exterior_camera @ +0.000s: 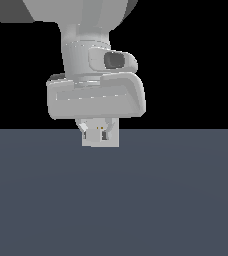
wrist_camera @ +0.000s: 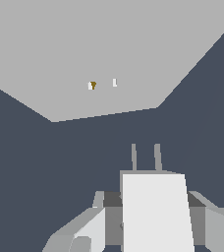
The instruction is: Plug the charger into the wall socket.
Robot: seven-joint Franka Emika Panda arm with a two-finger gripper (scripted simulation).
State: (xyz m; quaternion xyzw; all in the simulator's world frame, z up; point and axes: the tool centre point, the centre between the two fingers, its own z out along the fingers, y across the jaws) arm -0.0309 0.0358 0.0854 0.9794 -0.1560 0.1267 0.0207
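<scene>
Closest to the wrist camera, the charger (wrist_camera: 155, 214) fills the foreground as a white block with two thin grey prongs sticking out of its far face. Grey fingers (wrist_camera: 87, 231) of the gripper (wrist_camera: 153, 221) sit against both of its sides, closed on it and holding it. Beyond the prongs comes a stretch of dark blue-grey floor (wrist_camera: 84, 152), with nothing lying between. Farther off stands the wall socket (wrist_camera: 94, 54), a large pale plate with a tiny orange hole and a small white mark near its middle; the prongs point toward it but are well apart from it.

From the exterior view, the arm's bulky grey hand hangs above the floor (exterior_camera: 114, 200), and the gripper (exterior_camera: 97, 131) shows below it, overlapping the white plate (exterior_camera: 113, 141) behind.
</scene>
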